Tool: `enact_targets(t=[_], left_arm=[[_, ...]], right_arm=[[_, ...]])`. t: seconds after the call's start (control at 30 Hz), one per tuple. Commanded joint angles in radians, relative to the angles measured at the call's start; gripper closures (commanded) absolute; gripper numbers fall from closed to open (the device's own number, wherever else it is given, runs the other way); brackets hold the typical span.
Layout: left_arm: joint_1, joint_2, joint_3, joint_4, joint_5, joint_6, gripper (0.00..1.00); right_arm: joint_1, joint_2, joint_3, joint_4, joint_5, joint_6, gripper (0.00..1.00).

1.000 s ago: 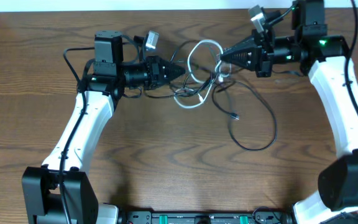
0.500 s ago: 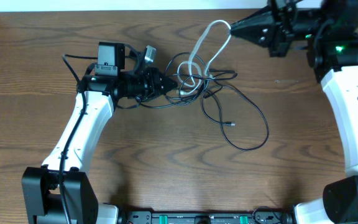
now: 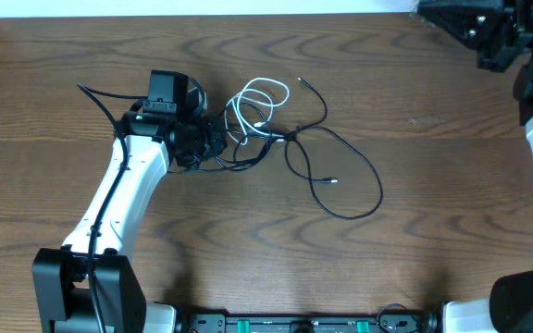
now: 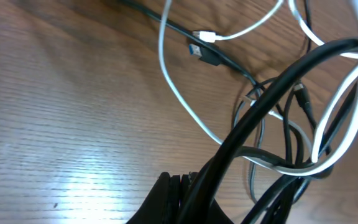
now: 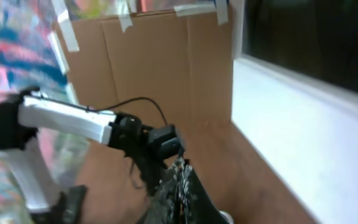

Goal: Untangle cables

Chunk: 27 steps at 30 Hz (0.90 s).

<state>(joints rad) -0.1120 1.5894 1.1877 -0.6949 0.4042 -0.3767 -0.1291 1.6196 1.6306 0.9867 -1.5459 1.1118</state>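
1. Cables [image 3: 290, 139] lie tangled on the table [image 3: 248, 250], overhead, just 12 o'clock of centre; the white cable [image 3: 246, 90] loops at the heap's 11 o'clock. The left gripper [image 3: 218, 139] meets the heap at 9 o'clock; the right gripper [image 3: 438, 11] sits far off at 1 o'clock.
2. Left wrist: the left gripper [image 4: 179, 190] is pinched shut on a black cable [image 4: 272, 99]; a plug [image 4: 202, 53] lies at 12 o'clock.
3. Right wrist: the right gripper [image 5: 179, 190] is closed; the cable heap is out of view.

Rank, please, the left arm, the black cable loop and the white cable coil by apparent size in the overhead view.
1. left arm, clearly largest.
2. black cable loop.
3. white cable coil, somewhat smaller in spread.
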Motion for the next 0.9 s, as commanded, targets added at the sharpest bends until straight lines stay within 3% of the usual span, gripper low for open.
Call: enact_targets(t=[0.0, 0.17, 0.3, 0.87], left_arm=[[0.004, -0.016, 0.006, 0.012, 0.005, 0.051, 0.93], [0.004, -0.016, 0.006, 0.065, 0.182, 0.148, 0.92], [0.004, -0.016, 0.006, 0.075, 0.188, 0.148, 0.93], [0.004, -0.016, 0.006, 0.075, 0.188, 0.128, 0.93]], right_arm=[[0.007, 0.01, 0.004, -0.038, -0.013, 0.071, 0.99], [0.051, 0.047, 0.003, -0.124, -0.013, 0.021, 0.99], [0.112, 0.134, 0.003, -0.236, -0.006, -0.021, 0.99], [0.232, 0.499, 0.003, -0.333, 0.066, -0.029, 0.98]])
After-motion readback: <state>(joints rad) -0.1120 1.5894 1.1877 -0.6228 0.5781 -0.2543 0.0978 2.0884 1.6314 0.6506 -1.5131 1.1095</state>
